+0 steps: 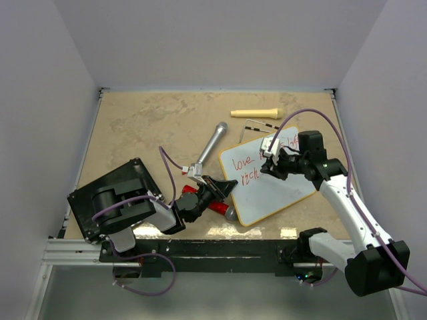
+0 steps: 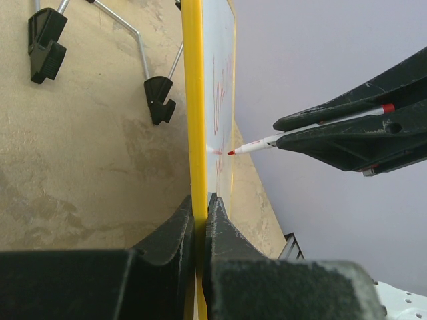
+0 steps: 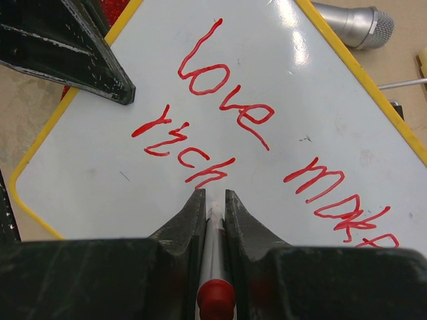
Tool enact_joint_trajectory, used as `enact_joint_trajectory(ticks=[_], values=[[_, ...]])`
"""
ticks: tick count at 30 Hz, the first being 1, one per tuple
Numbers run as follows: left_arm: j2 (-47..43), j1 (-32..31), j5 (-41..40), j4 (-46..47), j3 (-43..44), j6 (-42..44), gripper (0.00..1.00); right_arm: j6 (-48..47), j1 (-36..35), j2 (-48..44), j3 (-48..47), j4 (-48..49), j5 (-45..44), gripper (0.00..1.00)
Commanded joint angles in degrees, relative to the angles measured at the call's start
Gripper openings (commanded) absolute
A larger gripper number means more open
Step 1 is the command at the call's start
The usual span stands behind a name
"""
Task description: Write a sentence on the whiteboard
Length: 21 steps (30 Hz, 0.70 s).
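Observation:
The whiteboard (image 1: 277, 197), white with a yellowish frame, lies tilted at centre right of the table. My left gripper (image 1: 229, 187) is shut on its left edge; the left wrist view shows both fingers (image 2: 167, 233) pinching the frame (image 2: 192, 100). My right gripper (image 1: 270, 164) hovers over the board, shut on a red-capped marker (image 3: 215, 267). The marker's red tip (image 2: 231, 153) is held just off the white surface just right of the word "rich" (image 3: 180, 150). The sentence (image 3: 227, 93) reads "love", then "make" (image 3: 337, 197) to its right, with "rich" on a second line.
A silver microphone (image 1: 212, 143) lies left of the board and a cream-coloured handle (image 1: 257, 113) behind it. The board's black wire feet (image 1: 260, 125) stick out at its far edge. A black flat box (image 1: 113, 200) sits at the near left. A red tool (image 1: 200, 200) lies under my left gripper.

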State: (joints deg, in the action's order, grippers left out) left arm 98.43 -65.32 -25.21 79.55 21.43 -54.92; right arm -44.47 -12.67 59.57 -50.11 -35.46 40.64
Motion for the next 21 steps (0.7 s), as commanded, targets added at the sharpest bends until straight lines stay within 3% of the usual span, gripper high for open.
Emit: enact_joint_trajectory(ticks=[1, 21], values=[[0.2, -0.2, 1.0, 0.3, -0.2, 7.2, 0.0, 0.1, 0.2, -0.6, 0.7, 1.7, 1.1, 0.0], [0.4, -0.2, 1.6, 0.3, 0.2, 7.3, 0.0, 2.3, -0.6, 1.2, 0.1, 3.2, -1.4, 0.0]])
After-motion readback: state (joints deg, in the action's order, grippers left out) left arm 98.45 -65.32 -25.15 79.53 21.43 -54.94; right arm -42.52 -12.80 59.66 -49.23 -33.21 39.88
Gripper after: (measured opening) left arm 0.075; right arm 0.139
